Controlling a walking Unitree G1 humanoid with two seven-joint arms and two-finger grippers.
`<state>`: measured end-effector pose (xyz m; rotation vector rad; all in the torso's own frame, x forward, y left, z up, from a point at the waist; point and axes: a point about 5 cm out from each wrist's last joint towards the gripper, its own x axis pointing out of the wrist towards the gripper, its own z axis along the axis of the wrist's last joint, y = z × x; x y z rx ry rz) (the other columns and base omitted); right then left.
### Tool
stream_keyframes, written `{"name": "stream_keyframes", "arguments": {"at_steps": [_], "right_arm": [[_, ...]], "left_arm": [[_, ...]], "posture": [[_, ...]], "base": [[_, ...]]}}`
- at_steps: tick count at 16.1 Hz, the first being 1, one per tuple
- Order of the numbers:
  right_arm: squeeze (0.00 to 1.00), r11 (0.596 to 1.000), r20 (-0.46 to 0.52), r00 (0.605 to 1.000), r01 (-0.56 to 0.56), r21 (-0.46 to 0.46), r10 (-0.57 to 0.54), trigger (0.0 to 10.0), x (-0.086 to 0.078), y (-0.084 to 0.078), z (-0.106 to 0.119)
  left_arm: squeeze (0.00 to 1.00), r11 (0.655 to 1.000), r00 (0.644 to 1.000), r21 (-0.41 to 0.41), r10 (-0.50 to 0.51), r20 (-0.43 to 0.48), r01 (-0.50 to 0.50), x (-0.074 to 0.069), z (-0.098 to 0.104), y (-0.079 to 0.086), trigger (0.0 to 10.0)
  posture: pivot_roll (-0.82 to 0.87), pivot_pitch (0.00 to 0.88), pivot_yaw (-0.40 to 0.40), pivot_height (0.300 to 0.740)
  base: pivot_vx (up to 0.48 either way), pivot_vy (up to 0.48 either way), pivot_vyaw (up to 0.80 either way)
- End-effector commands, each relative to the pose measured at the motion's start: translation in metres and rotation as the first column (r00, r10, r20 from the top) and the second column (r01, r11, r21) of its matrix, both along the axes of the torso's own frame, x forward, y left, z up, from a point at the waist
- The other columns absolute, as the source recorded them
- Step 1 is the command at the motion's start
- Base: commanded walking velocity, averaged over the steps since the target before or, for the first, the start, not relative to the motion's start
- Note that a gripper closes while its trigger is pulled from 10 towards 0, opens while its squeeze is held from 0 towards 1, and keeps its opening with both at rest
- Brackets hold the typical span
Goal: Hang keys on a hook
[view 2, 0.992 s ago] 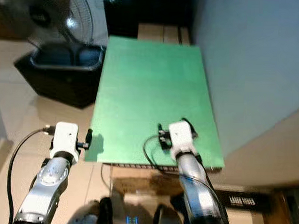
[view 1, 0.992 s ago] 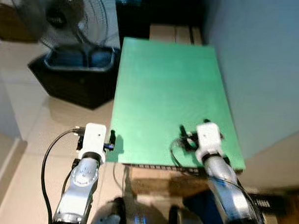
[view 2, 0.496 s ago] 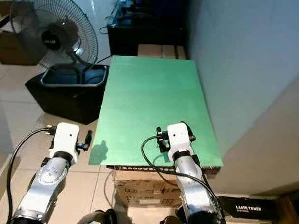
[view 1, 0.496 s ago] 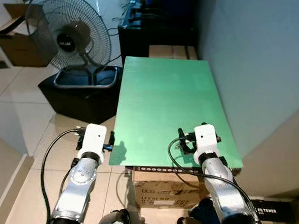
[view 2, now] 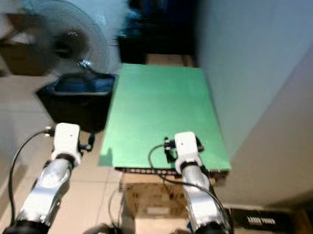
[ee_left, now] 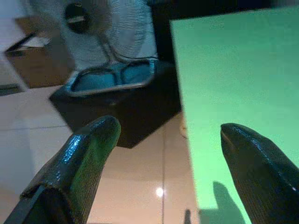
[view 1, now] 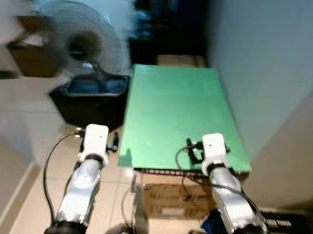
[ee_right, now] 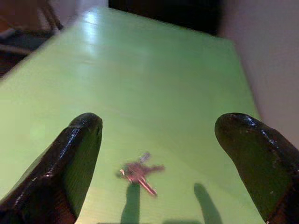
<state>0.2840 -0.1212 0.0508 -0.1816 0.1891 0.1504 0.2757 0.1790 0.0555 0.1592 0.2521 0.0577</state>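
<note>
One green bench [view 1: 177,112] stands against a pale wall [view 1: 271,75], with two silver arms reaching toward its near edge. The right gripper [ee_right: 163,158] hovers over the near right part of the bench, its two black fingers [ee_right: 74,163] spread wide apart and holding nothing. One small bunch of keys [ee_right: 138,171] lies flat on the green top between those fingers, touching neither; how many keys are in the bunch is too small to tell. The shadows of two fingertips fall on the bench just beside the keys. The left gripper [ee_left: 163,158] hangs off the bench's left edge, over the tiled floor [ee_left: 135,186], its two fingers [ee_left: 84,158] also well apart and empty; one of them lines up over the green edge. To the left of the bench sits one dark bin [view 1: 90,96] with a grey rim, and one standing fan [view 1: 79,42] rises behind it, blurred in the head views. One cardboard box [view 1: 174,200] shows under the bench's near edge, and one brown box [ee_left: 35,65] sits on the floor farther left beyond the fan.
</note>
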Motion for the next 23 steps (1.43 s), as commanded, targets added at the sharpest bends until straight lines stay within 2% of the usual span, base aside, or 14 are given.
{"name": "stream_keyframes", "arguments": {"at_steps": [1,19,23], "right_arm": [[0.00,1.000,-0.002,1.000,0.012,0.006,-0.012,10.0,0.0007,0.0000,-0.0007],[0.00,0.999,-0.002,0.999,0.037,-0.012,-0.037,10.0,0.0034,-0.0067,-0.0025],[0.00,0.999,0.000,0.999,0.037,-0.015,-0.037,10.0,0.0024,-0.0065,-0.0028]], "left_arm": [[0.00,1.000,1.000,0.003,-0.020,0.011,0.020,0.0065,0.0039,-0.0021,10.0],[0.00,0.997,0.998,0.033,-0.063,0.008,0.063,0.0152,0.0008,-0.0080,10.0],[0.00,0.994,0.994,0.040,-0.103,0.021,0.102,0.0154,0.0019,-0.0120,10.0]], "posture": [[-0.13,0.000,0.065,0.740],[-0.15,0.000,0.081,0.740],[-0.15,0.000,0.087,0.740]], "base": [[0.000,0.000,0.00],[0.000,0.000,0.00],[0.120,0.000,0.00]]}}
